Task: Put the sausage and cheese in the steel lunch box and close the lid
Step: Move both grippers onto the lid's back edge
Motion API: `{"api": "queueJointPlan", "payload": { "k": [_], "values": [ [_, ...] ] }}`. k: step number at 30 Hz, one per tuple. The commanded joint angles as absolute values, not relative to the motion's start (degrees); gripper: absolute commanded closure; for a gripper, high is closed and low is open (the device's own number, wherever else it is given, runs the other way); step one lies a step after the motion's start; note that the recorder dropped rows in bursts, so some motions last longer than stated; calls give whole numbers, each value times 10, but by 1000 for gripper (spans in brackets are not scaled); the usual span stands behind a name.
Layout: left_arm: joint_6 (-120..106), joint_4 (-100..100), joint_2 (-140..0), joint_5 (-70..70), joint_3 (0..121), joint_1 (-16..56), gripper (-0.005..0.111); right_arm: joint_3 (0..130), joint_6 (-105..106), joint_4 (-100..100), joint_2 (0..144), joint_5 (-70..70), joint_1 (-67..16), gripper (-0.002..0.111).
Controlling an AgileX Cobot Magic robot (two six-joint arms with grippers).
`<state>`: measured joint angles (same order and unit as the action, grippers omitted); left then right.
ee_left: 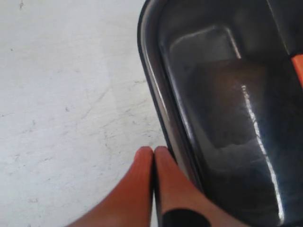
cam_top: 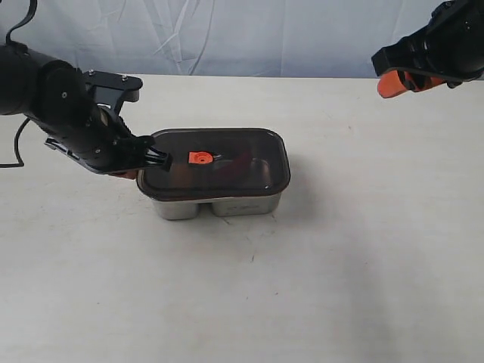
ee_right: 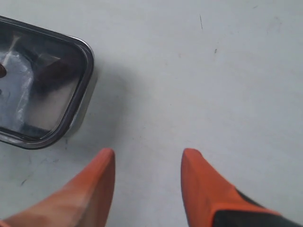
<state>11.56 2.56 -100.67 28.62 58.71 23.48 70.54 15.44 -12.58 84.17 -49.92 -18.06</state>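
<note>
Lid: dark and see-through, seated flat on the steel lunch box, covering both compartments.
Valve tab: orange-red, on top of the lid near its centre.
Steel lunch box: stands on the table, a little left of the middle and nearer the far edge than the near one. Only its shiny front wall shows below the lid.
Contents: a dim reddish patch shows through the lid. Sausage and cheese cannot be told apart from here.
Left gripper: orange fingers pressed together with nothing between them. The tips sit low at the lid's left short end, right by its rim. Whether they touch the rim cannot be told.
Right gripper: jaws spread wide and holding nothing. It hangs above the table's far right corner, well apart from the box.
</note>
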Motion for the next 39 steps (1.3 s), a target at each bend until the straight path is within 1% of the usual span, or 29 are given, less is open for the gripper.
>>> {"api": "queueJointPlan", "payload": {
  "k": [1, 5, 10, 11, 12, 13, 16, 17, 28, 34, 39],
  "values": [
    [135, 74, -1005, 298, 590, 236, 107, 706, 154, -120, 842, -493, -180, 65],
    [186, 131, -987, 301, 590, 236, 107, 706, 154, -120, 842, -493, -180, 65],
    [193, 132, -952, 290, 590, 236, 107, 706, 154, -129, 844, -486, -180, 65],
    [193, 125, -946, 278, 590, 236, 107, 706, 154, -142, 844, -480, -180, 67],
    [193, 119, -942, 268, 590, 236, 107, 706, 154, -152, 845, -473, -180, 69],
    [192, 110, -940, 257, 590, 236, 107, 706, 154, -168, 847, -467, -180, 75],
    [161, 70, -941, 221, 590, 236, 107, 706, 154, -215, 862, -437, -184, 102],
    [150, 58, -942, 214, 590, 236, 107, 706, 154, -228, 870, -422, -190, 108],
    [64, -36, -947, 188, 590, 236, 107, 706, 173, -306, 984, -330, -252, 108],
    [47, -50, -982, 173, 590, 236, 107, 706, 186, -331, 1038, -318, -287, 108],
    [38, -58, -1008, 161, 590, 236, 107, 706, 186, -332, 1056, -318, -304, 108]
  ]
}}
